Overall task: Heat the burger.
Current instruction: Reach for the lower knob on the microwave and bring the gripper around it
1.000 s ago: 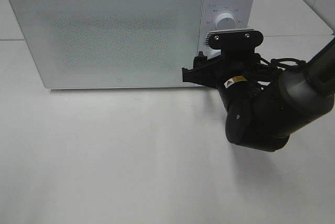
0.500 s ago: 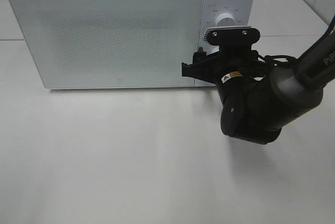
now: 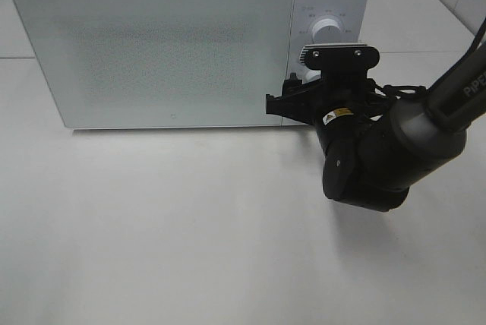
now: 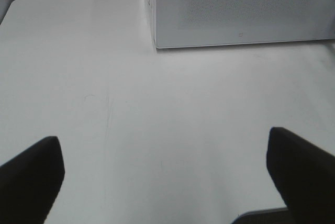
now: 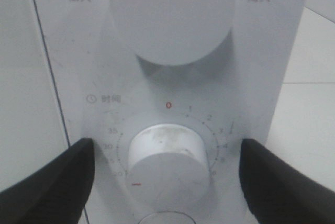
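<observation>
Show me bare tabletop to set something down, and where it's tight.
Bare table spreads before the microwave door, left of the right arm; the open left gripper hangs over it. Tight at the control panel, where the right gripper flanks the timer knob.

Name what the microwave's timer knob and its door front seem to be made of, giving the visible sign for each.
Timer knob: probably matt white plastic; smooth moulded round face with faint grey scuffs.
Door front: likely glass or smooth plastic over a fine dotted screen, going by its speckled central field; which one cannot be told.
</observation>
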`<action>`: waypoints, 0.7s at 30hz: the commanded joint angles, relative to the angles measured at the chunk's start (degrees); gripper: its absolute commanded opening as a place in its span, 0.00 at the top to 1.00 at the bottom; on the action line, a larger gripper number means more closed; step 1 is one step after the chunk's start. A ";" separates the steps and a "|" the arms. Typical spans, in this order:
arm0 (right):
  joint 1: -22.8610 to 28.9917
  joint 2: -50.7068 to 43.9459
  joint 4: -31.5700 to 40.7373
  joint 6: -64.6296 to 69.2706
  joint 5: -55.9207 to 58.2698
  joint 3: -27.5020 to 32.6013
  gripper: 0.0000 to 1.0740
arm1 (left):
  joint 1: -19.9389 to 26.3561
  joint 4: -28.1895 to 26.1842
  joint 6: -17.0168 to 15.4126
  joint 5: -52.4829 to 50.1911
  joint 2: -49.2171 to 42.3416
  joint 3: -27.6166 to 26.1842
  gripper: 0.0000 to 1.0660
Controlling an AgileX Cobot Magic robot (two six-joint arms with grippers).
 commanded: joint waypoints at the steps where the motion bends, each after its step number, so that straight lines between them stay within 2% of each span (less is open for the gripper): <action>1: -0.74 -0.06 -0.17 0.29 -4.93 -0.92 0.32 | -0.06 -0.40 -0.06 -0.86 -1.26 0.17 0.07; 10: -0.74 -0.06 -0.23 0.17 -7.68 -0.92 0.45 | -0.06 -0.40 -0.06 -0.86 -1.26 0.17 0.07; 12: -0.74 -0.06 -0.23 -0.06 -8.71 -0.92 0.56 | -0.06 -0.40 -0.06 -0.86 -1.26 0.17 0.07; 13: -0.74 -0.06 -0.23 -0.06 -8.71 -0.92 0.56 | -0.06 -0.40 -0.06 -0.86 -1.26 0.17 0.07; 14: -0.74 -0.06 -0.23 -0.06 -9.45 -0.92 0.68 | -0.06 -0.40 -0.06 -0.86 -1.26 0.17 0.07; 15: -0.74 -0.06 -0.23 -0.06 -9.45 -0.92 0.68 | -0.06 -0.40 -0.06 -0.86 -1.26 0.17 0.07; 16: -0.74 -0.06 -0.29 -0.06 -9.68 -0.92 0.73 | -0.06 -0.40 -0.06 -0.86 -1.26 0.17 0.07; 17: -0.74 -0.06 -0.34 -0.06 -10.66 -0.92 0.85 | -0.06 -0.40 -0.06 -0.86 -1.26 0.17 0.07; 18: -0.74 -0.06 -0.34 -0.06 -10.66 -0.92 0.85 | -0.06 -0.40 -0.06 -0.86 -1.26 0.17 0.07; 19: -0.74 -0.06 -0.57 -0.06 -11.12 -0.92 0.93 | -0.06 -0.40 -0.06 -0.86 -1.26 0.17 0.07; 21: -0.74 -0.06 -0.63 -0.06 -11.12 -1.15 0.96 | -0.06 -0.40 -0.06 -0.86 -1.26 0.17 0.07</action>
